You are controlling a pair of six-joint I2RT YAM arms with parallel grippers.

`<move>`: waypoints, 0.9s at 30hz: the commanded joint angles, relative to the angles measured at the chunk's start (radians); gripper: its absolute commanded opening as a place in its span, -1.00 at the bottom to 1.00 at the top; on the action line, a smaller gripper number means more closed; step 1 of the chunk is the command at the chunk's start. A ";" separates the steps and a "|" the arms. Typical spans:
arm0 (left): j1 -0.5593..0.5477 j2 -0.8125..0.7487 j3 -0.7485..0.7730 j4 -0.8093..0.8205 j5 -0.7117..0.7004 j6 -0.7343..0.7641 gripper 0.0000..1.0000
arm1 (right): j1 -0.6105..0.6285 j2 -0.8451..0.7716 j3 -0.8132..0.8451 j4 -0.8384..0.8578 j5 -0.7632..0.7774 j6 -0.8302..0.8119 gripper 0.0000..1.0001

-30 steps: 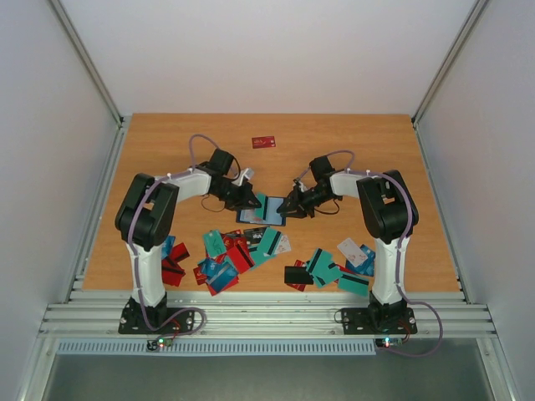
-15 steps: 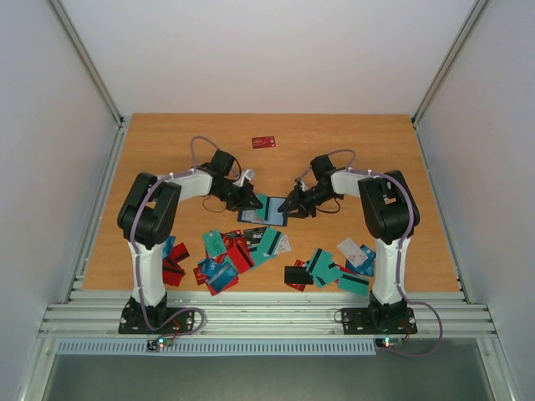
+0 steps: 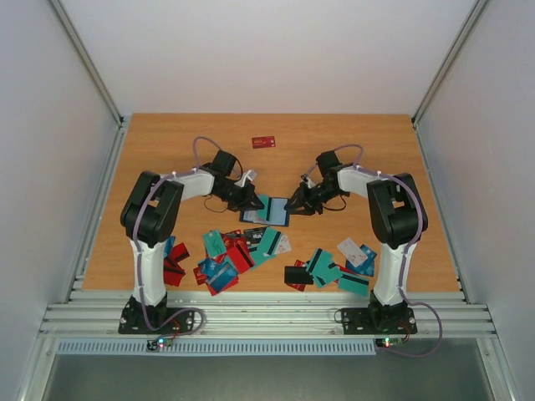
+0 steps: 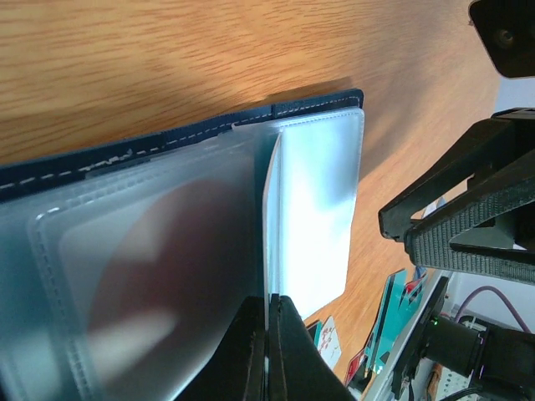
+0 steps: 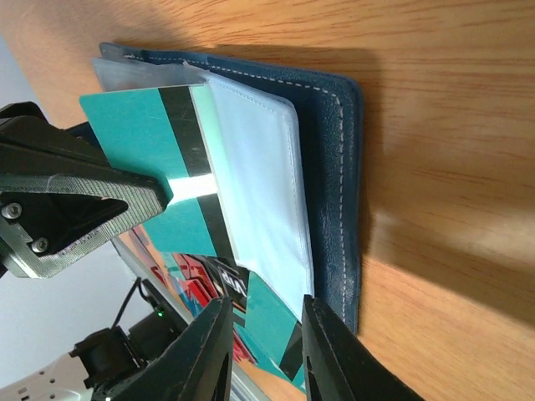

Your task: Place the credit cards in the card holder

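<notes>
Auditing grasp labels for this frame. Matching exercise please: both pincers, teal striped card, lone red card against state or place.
1 left pincer
2 right pincer
3 teal striped card
4 lone red card

A far side of table, alone
B partly tucked into card holder
C open, holding nothing
D shut on clear sleeve

Pairs: 1-D, 2-C, 3-B, 4-A

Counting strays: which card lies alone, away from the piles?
The red card farthest back, nothing near it; the other cards crowd together up front or sit at the holder.
</notes>
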 commanded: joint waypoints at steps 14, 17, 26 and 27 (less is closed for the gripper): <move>-0.012 0.043 0.033 -0.070 -0.026 0.060 -1.00 | -0.004 0.072 0.027 -0.010 0.059 -0.060 -0.79; -0.012 0.046 0.040 -0.082 -0.025 0.067 -0.99 | -0.004 0.074 0.025 -0.017 0.069 -0.068 -0.80; -0.015 0.058 0.055 -0.103 -0.024 0.079 -1.00 | -0.003 0.078 0.032 -0.065 0.113 -0.109 -0.81; -0.016 0.059 0.056 -0.103 -0.023 0.078 -0.99 | -0.002 0.081 0.034 -0.066 0.113 -0.110 -0.81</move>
